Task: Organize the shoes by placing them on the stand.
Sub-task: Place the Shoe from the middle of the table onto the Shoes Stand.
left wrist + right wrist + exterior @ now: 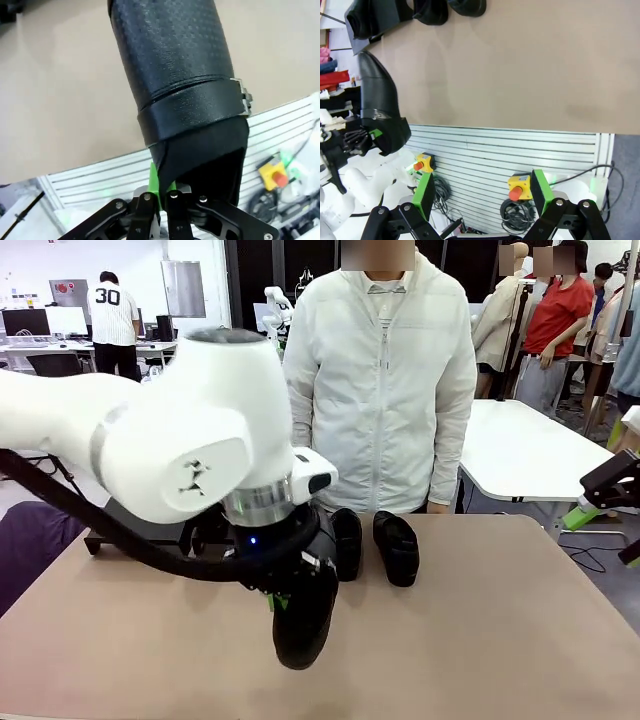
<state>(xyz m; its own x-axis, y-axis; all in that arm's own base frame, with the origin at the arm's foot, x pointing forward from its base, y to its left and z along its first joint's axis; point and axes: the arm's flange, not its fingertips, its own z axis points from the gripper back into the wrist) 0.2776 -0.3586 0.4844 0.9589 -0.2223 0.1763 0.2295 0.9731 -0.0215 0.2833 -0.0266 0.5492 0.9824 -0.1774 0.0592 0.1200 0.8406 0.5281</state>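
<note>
Black shoe (pixel 305 625) hangs heel-clamped in the left tool (pixel 162 189); right tool (pixel 482 192) gapes. Best carry it high, then lower flat onto the stand (pixel 130 525).

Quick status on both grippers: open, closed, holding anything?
Left gripper: closed on a black shoe, pinching the rim of its opening.
Right gripper: open, holding nothing.

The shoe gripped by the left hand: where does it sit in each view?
Front view: shoe low centre, toe down.
Left wrist view: shoe upper centre, rising from the left hand.
Right wrist view: shoe at the left edge.
Shared landmark: the tan table.
</note>
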